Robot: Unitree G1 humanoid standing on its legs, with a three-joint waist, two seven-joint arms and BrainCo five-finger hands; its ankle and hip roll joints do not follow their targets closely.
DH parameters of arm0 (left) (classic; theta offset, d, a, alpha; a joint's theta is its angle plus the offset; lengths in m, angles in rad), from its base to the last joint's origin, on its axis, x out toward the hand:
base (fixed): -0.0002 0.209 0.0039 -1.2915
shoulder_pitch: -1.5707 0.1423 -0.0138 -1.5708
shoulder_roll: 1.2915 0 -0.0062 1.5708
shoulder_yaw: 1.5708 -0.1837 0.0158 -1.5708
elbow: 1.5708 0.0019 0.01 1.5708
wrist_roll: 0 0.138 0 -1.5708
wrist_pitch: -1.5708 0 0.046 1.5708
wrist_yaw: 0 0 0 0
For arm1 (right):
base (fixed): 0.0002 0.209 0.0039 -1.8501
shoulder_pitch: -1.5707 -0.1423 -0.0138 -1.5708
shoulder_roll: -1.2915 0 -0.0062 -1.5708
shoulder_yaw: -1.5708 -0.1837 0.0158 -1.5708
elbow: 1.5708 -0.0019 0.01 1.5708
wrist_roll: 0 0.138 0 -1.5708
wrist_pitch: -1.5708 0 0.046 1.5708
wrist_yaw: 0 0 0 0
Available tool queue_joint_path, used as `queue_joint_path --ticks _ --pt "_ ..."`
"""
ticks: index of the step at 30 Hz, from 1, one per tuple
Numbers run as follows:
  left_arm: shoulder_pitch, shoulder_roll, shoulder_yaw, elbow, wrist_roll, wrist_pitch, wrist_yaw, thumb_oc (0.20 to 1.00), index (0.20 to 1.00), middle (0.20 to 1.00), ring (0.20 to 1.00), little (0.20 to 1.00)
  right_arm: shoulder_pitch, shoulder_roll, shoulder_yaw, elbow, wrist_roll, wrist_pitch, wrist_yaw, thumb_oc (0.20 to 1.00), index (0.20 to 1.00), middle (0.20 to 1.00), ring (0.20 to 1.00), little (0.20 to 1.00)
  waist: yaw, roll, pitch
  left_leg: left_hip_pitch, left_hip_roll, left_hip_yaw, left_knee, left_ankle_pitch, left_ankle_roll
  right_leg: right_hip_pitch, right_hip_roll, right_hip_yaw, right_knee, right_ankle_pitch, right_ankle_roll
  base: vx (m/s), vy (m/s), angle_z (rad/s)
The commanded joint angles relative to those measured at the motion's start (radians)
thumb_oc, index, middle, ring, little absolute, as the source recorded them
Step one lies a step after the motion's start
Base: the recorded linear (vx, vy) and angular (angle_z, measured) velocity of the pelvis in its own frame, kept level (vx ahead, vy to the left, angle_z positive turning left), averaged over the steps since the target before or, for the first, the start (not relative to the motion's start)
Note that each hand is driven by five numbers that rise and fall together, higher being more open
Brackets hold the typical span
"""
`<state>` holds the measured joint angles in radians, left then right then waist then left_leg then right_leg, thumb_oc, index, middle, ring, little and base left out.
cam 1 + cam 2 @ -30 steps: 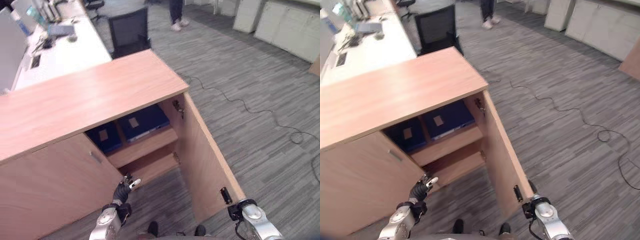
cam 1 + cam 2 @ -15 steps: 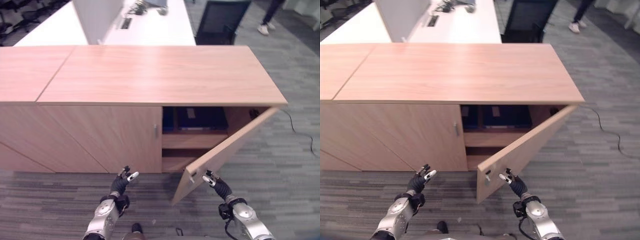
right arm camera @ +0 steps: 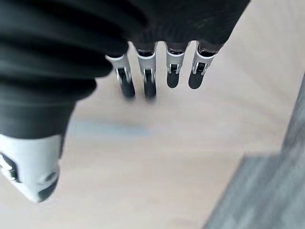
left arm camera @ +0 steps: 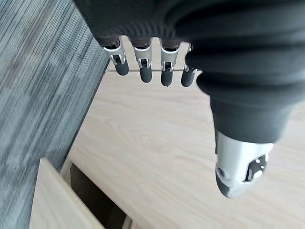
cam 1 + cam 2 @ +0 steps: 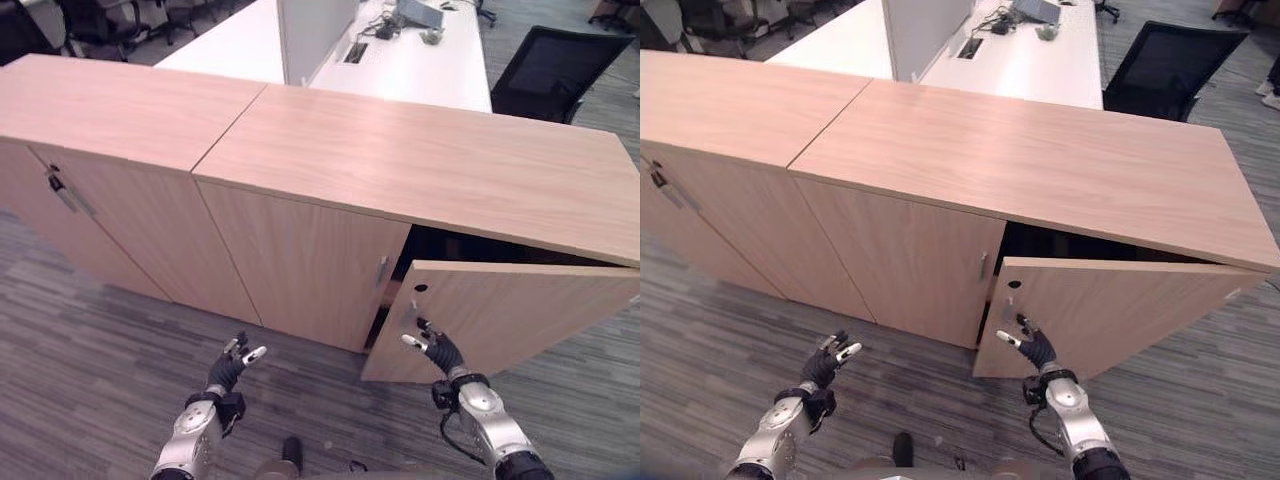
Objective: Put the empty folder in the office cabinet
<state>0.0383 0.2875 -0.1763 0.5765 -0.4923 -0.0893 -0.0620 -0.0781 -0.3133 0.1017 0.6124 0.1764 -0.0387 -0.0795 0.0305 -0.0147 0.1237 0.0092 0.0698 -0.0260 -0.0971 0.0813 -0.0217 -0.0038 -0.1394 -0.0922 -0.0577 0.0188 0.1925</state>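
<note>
— Where does the office cabinet (image 5: 420,170) stand?

— On the grey carpet, its light wood top broad and flat, its front in the same wood, set against a second cabinet of the same make on its left.

— And its doors?

— The left door (image 5: 300,255) is closed flush, with a small metal handle near its inner edge. The right door (image 5: 510,315) is almost closed, only a narrow dark gap left above it and along its free edge.

— Can you see the folder inside?

— No, the gap is too dark to tell.
</note>
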Motion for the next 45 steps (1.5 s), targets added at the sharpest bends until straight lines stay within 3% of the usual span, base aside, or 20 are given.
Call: queue_joint_path --ticks 1,11,21,26,30,31,36,40,45 --pt "-0.013 0.021 -0.017 -0.072 0.018 -0.051 -0.020 1.000 1.000 1.000 1.000 1.000 -0.136 -0.049 -0.063 0.017 0.046 -0.078 -0.077 1.000 1.000 1.000 1.000 1.000 0.031 -0.011 -0.003 0.070 -0.060 -0.001 0.017 -0.102 -0.049 0.004 -0.048 -0.072 0.090 0.012 0.039 0.07 -0.050 1.34" --pt "0.028 0.050 -0.057 -0.121 -0.008 -0.047 -0.044 1.000 1.000 1.000 1.000 1.000 -0.324 -0.211 -0.131 0.283 0.180 -0.066 -0.102 1.000 1.000 1.000 1.000 1.000 0.095 -0.020 -0.029 0.081 -0.061 -0.017 0.010 -0.114 -0.062 0.086 -0.052 -0.129 0.012 0.023 0.043 0.05 -0.048 0.17" --pt "0.028 0.064 -0.087 -0.137 -0.021 -0.041 -0.054 1.000 1.000 1.000 1.000 1.000 -0.436 -0.319 -0.129 0.508 0.233 -0.038 -0.076 1.000 1.000 1.000 1.000 1.000 0.114 -0.020 -0.043 0.088 -0.055 -0.053 0.014 -0.120 -0.075 0.128 -0.049 -0.200 0.008 0.006 0.036 0.05 -0.046 0.16" --pt "0.034 0.055 -0.084 -0.139 -0.019 -0.039 -0.047 1.000 1.000 1.000 1.000 1.000 -0.407 -0.289 -0.123 0.470 0.229 -0.044 -0.071 1.000 1.000 1.000 1.000 1.000 0.104 -0.017 -0.046 0.087 -0.052 -0.056 0.014 -0.120 -0.075 0.135 -0.050 -0.206 0.009 0.001 0.033 0.02 0.001 0.09" --pt "0.037 0.037 -0.054 -0.140 -0.016 -0.038 -0.035 1.000 1.000 1.000 1.000 1.000 -0.294 -0.194 -0.135 0.308 0.223 -0.068 -0.072 1.000 1.000 1.000 1.000 1.000 0.081 -0.011 -0.044 0.090 -0.051 -0.044 0.014 -0.124 -0.070 0.129 -0.052 -0.196 0.015 0.001 0.034 0.01 0.042 -0.01" --pt "0.039 0.022 -0.028 -0.134 -0.004 -0.035 -0.026 1.000 1.000 1.000 1.000 1.000 -0.192 -0.127 -0.148 0.183 0.201 -0.076 -0.069 1.000 1.000 1.000 1.000 1.000 0.061 -0.007 -0.042 0.093 -0.051 -0.034 0.014 -0.127 -0.067 0.123 -0.057 -0.190 0.020 0.002 0.036 0.00 0.067 -0.04" --pt "0.041 0.002 0.011 -0.118 0.022 -0.032 -0.013 1.000 1.000 1.000 1.000 1.000 -0.029 -0.044 -0.153 0.010 0.139 -0.074 -0.047 1.000 1.000 1.000 1.000 1.000 0.022 -0.006 -0.044 0.097 -0.051 -0.011 0.013 -0.134 -0.060 0.105 -0.067 -0.162 0.031 0.005 0.040 -0.01 0.048 -0.12" --pt "0.023 -0.002 0.029 -0.093 0.078 -0.028 0.006 1.000 1.000 1.000 1.000 1.000 0.081 0.012 -0.113 -0.074 0.064 -0.063 0.004 1.000 1.000 1.000 1.000 1.000 -0.036 -0.004 -0.031 0.099 -0.050 0.048 0.015 -0.140 -0.052 0.051 -0.073 -0.101 0.046 0.030 0.051 -0.05 0.056 -0.33" --pt "-0.011 0.014 0.034 -0.082 0.082 -0.027 0.015 1.000 1.000 1.000 1.000 1.000 0.087 0.024 -0.066 -0.081 0.025 -0.061 0.023 1.000 1.000 1.000 1.000 1.000 -0.075 0.001 0.004 0.080 -0.028 0.146 0.030 -0.131 -0.044 -0.043 -0.063 -0.033 0.116 0.045 0.059 -0.17 0.015 -0.88"
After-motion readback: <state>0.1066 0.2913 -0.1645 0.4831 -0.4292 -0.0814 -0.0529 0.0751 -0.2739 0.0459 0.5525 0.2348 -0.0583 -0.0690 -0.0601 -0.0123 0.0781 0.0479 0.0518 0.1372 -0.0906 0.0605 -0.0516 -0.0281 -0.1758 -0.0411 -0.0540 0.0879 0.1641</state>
